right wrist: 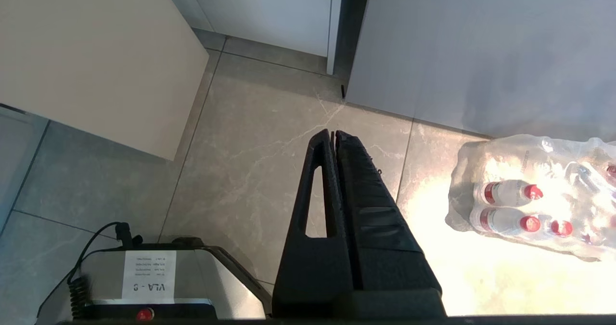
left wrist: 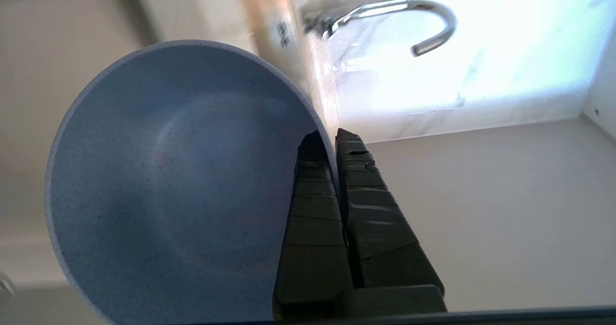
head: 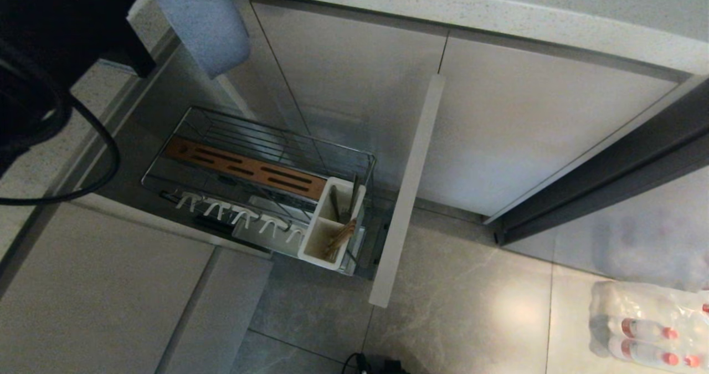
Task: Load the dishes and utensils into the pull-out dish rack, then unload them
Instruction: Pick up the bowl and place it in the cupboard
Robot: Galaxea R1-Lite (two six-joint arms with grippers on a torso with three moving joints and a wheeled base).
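My left gripper (left wrist: 332, 139) is shut on the rim of a dusty-blue bowl (left wrist: 168, 185), one finger inside and one outside. In the head view the bowl (head: 199, 19) hangs high at the upper left, above and behind the pull-out dish rack (head: 183, 141). The rack stands pulled out, with a brown slotted strip (head: 243, 169), white hooks (head: 238, 216) and a beige front panel (head: 410, 191). Its white caddy (head: 313, 241) holds the chopsticks (head: 340, 236) and a slim grey utensil, seemingly the fork (head: 353, 194). My right gripper (right wrist: 333, 135) hangs shut and empty over the floor.
A speckled counter edge (head: 498, 14) runs above the closed cabinet doors (head: 543, 119). A wrapped pack of water bottles (head: 648, 329) lies on the tiled floor at the right. A chrome tap (left wrist: 409, 17) shows past the bowl. My base (right wrist: 144, 277) sits under the right arm.
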